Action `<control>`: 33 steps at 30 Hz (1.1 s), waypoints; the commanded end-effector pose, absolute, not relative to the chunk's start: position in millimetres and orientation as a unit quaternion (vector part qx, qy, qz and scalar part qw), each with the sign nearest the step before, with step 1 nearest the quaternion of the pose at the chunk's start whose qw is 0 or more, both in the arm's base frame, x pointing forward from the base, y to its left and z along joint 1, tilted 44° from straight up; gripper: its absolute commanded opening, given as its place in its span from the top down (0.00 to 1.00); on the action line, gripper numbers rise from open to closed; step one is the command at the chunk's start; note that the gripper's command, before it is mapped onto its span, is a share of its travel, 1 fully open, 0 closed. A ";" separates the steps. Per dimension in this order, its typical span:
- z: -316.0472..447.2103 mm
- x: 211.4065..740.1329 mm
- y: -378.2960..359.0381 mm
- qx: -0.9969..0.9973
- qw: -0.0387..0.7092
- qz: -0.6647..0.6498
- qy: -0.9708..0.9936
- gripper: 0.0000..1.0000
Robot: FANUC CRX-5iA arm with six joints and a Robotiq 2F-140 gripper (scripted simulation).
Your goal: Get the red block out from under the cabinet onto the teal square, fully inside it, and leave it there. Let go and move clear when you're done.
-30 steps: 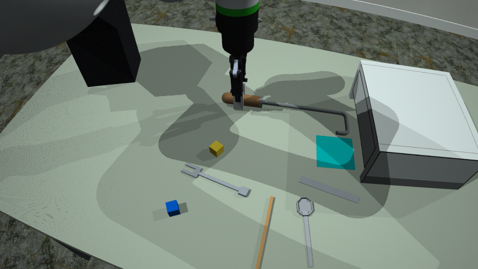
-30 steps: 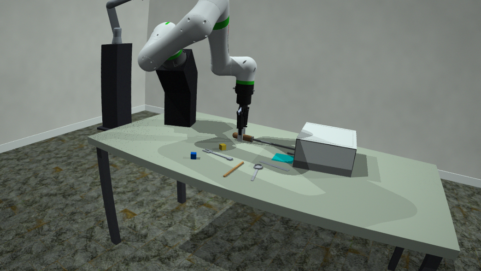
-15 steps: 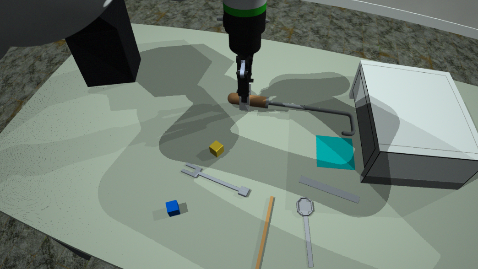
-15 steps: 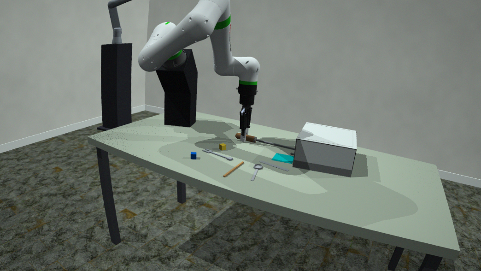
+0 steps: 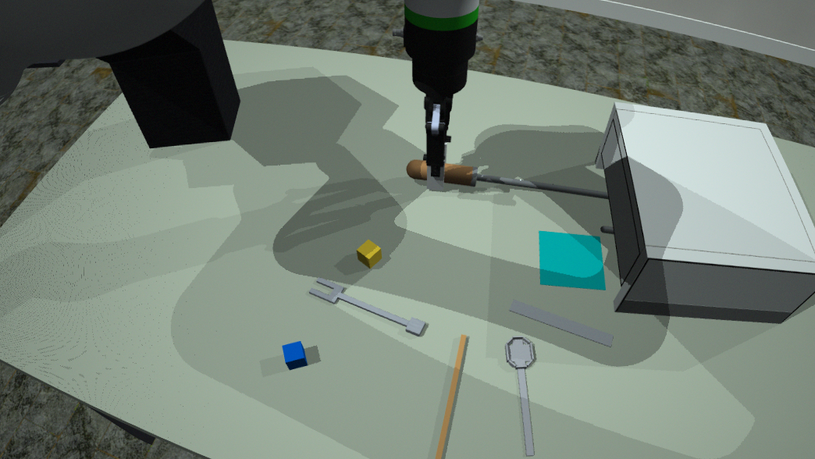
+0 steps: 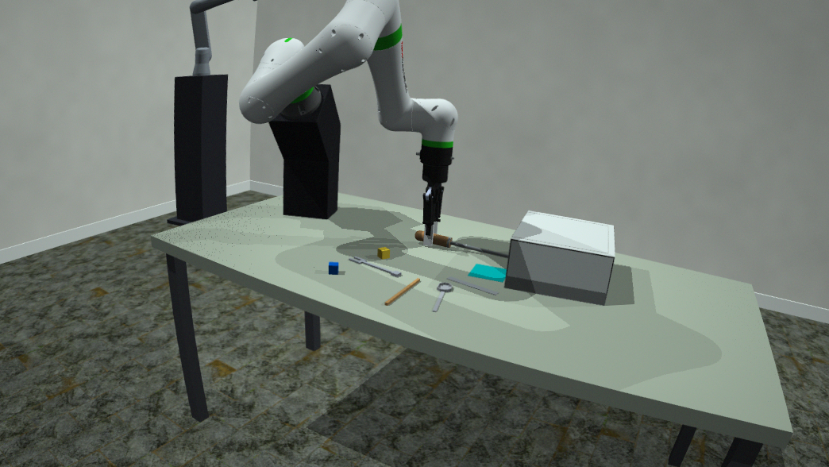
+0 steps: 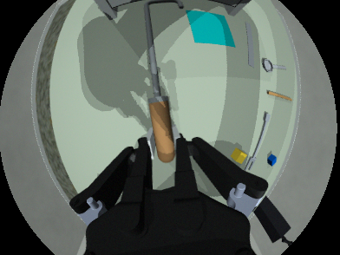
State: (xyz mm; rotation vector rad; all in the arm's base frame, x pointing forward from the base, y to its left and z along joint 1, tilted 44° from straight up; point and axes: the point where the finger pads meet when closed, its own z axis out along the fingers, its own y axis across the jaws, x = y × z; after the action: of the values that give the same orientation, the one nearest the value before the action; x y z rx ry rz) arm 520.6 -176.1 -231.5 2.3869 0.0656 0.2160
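My gripper (image 5: 436, 176) is shut on the wooden handle of a hook tool (image 5: 445, 172), low over the table; it also shows in the wrist view (image 7: 162, 151). The tool's dark metal rod (image 5: 542, 187) runs right, and its bent end reaches under the grey cabinet (image 5: 706, 211); only the hook's tip (image 5: 606, 229) shows at the cabinet's edge. In the wrist view the hook's bend (image 7: 163, 4) lies in the gap under the cabinet. The teal square (image 5: 571, 260) lies just left of the cabinet. The red block is hidden under the cabinet in all views.
A yellow cube (image 5: 368, 253), a blue cube (image 5: 293, 354), a grey fork tool (image 5: 368, 306), a wooden stick (image 5: 452, 394), a grey spoon tool (image 5: 521, 382) and a flat grey bar (image 5: 560, 323) lie on the front part of the table. The robot's black base (image 5: 176, 85) stands at the back left.
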 end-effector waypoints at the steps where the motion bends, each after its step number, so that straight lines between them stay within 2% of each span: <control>1: -230.0 531.8 -174.8 0.927 0.364 0.083 0.025 1.00; 33: -218.4 615.8 -165.5 0.927 0.364 0.084 0.025 1.00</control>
State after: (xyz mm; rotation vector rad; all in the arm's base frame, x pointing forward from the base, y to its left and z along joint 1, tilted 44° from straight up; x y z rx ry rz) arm 607.2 -166.5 -219.5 2.3869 0.0657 0.2165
